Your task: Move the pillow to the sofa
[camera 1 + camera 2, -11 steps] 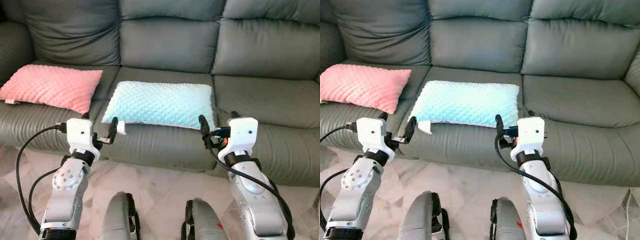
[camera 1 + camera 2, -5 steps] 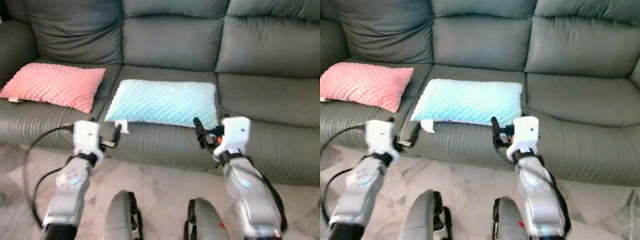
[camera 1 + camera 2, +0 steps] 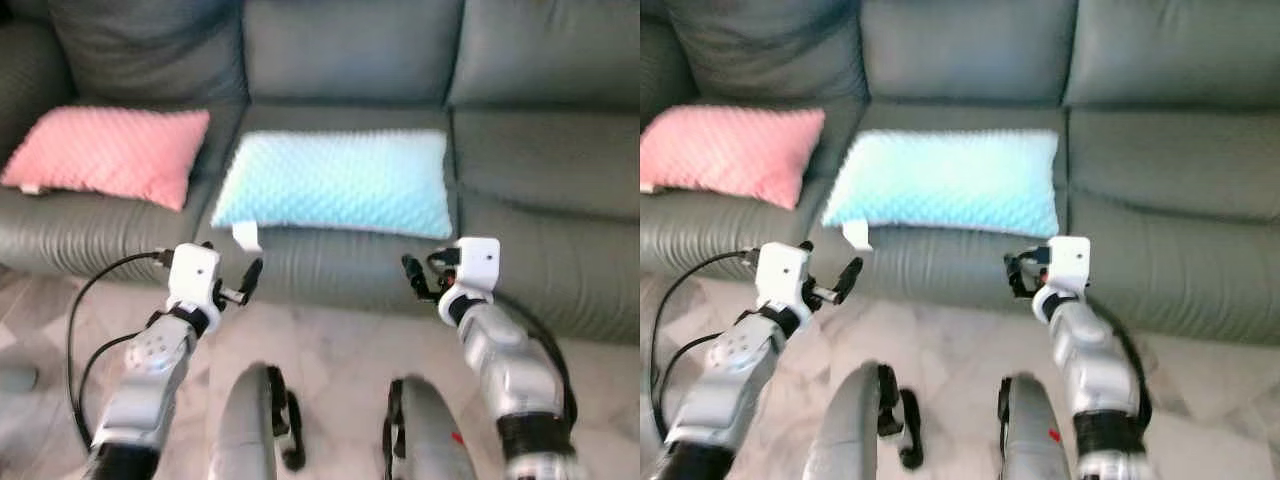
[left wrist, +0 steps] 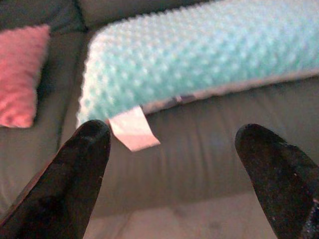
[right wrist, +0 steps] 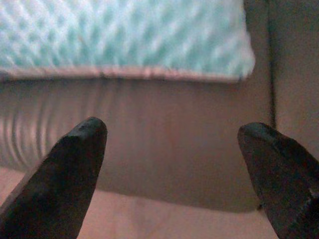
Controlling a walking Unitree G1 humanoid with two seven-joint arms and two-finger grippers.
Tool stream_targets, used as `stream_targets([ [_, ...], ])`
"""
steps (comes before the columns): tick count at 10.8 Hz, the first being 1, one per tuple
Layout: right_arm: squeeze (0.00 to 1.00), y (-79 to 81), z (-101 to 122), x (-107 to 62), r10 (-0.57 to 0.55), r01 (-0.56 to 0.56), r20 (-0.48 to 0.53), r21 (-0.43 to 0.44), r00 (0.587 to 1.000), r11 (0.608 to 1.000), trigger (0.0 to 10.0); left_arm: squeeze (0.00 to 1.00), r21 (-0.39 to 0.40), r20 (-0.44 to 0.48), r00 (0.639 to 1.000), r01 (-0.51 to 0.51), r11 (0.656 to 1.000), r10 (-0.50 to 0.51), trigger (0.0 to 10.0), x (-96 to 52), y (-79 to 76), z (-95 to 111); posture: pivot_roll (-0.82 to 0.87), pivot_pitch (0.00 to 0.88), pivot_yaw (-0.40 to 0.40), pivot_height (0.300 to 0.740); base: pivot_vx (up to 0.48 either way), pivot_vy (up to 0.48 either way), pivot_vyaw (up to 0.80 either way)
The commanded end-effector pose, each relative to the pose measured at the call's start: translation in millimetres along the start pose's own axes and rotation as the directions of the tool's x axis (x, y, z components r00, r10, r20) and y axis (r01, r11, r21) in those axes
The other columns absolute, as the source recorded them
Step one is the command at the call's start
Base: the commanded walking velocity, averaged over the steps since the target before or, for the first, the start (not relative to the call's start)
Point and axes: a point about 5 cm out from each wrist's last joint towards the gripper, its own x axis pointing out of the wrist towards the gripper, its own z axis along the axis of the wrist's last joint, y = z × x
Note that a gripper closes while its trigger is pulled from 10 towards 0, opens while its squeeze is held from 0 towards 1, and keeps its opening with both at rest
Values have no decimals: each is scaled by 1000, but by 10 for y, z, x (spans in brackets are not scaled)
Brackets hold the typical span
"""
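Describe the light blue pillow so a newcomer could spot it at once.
On the grey leather sofa, look at the middle seat cushion: the dimpled light blue rectangular pillow lies flat there. A pink dimpled pillow sits on the seat to its left; the blue one has the larger white tag hanging off its front corner.

The two head views look forward and down from above the robot's own arms, facing a grey sofa square on from a short way back; floor tiles fill the 6 o'clock part of each picture. Both share the same scene, the right eye's picture set slightly sideways. The left wrist view looks along its fingers, close to the seat front, at the blue pillow and a pink pillow toward 9 o'clock. The right wrist view, equally close, faces the same blue pillow's other end.
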Motion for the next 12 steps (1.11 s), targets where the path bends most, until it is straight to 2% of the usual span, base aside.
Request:
stream_targets([
  [1,0,-38,-101,32,26,-23,-67,41,997,999,10000,0,8,-15,1000,9,1000,-9,10000,-98,27,3,5,428,142,638,0,0,0],
  [3,0,20,-48,143,125,-120,-91,61,988,991,10000,0,-20,-10,1000,-5,1000,5,10000,-170,18,61,17,453,137,638,0,0,0],
  [5,0,45,70,256,235,-226,-67,123,970,966,10000,0,-28,-22,1000,2,1000,-2,10000,-242,-17,76,34,466,139,638,0,0,0],
  [6,0,43,167,282,269,-265,-24,104,963,959,10000,0,-27,-28,1000,1,1000,-1,10000,-268,-5,65,46,470,139,638,0,0,0],
  [7,0,9,284,298,271,-271,32,-12,962,962,10000,0,-30,-32,999,-6,1000,5,10000,-292,6,74,53,471,139,638,0,0,0],
  [10,0,-63,463,345,260,-254,90,-72,961,964,10000,0,-35,-44,999,-7,999,5,10000,-321,-10,87,62,474,138,638,0,0,0],
  [12,0,-133,529,350,210,-193,112,-144,971,971,10000,0,-37,-48,999,-13,999,12,10000,-333,-14,94,65,477,134,638,0,0,0],
])
